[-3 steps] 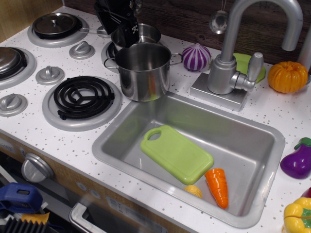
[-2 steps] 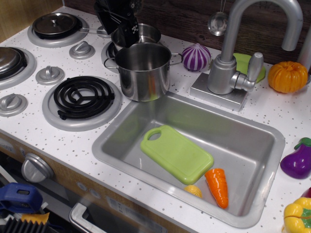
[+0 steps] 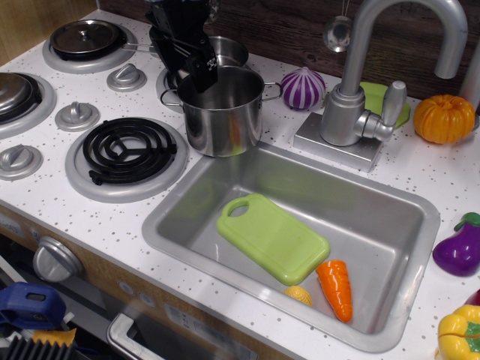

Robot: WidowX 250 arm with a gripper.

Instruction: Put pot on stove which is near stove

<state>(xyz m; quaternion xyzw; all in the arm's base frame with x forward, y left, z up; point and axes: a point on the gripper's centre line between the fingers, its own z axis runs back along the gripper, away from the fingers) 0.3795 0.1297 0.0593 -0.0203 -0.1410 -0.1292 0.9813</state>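
Note:
The pot point(image 3: 222, 114) is a tall shiny steel stockpot standing upright on the white counter between the sink and the burners. The stove point(image 3: 127, 151), a black spiral coil in a light-grey ring, lies just left of the pot and is bare. My black gripper point(image 3: 193, 73) hangs over the pot's back left rim. Its jaws look open, one finger outside the wall and one over the pot's mouth. It holds nothing. A smaller steel pan point(image 3: 227, 49) sits right behind the pot, partly hidden by the gripper.
The sink point(image 3: 420, 217) to the right holds a green cutting board point(image 3: 271, 237) and a carrot point(image 3: 335, 289). The faucet point(image 3: 352, 97), a purple onion point(image 3: 303, 88), a pumpkin point(image 3: 444, 118) and an eggplant point(image 3: 459, 247) stand on the right. Grey knobs point(image 3: 77, 115) and lidded burners point(image 3: 86, 39) lie on the left.
My gripper has come down a little over the pot's back left rim. The pot has not moved.

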